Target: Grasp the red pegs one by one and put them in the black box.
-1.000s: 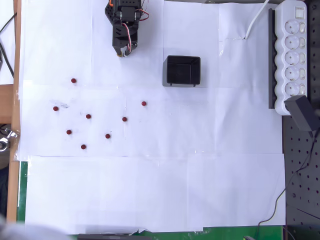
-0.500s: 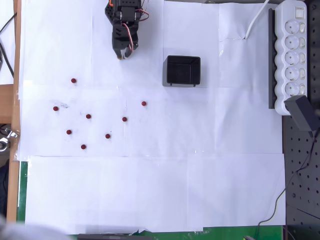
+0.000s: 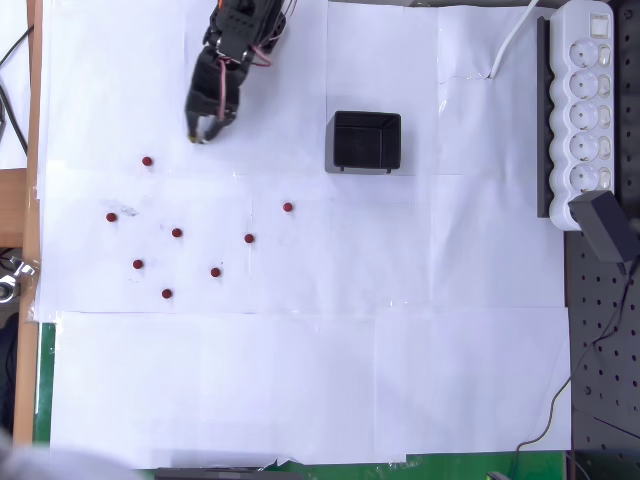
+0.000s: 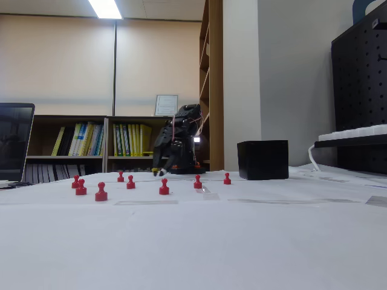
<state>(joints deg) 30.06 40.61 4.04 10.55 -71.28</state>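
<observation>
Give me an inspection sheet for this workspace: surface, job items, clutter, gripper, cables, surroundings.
Surface: white paper sheets cover the table, taped at the seams.
Job's things: eight small dark red round-topped pegs stand loose left of centre in the overhead view, e.g. the top-left one and the rightmost; the small black open-topped plastic box looks empty.
Clutter: nothing seen on the paper.
Gripper: black two-finger gripper hangs above the paper, up and right of the top-left peg, holding nothing; open or shut cannot be told.
Cables: a white cable runs to the white power strip; a thin cable lies at the right edge.
Surroundings: bookshelves and a laptop behind, in the fixed view.
</observation>
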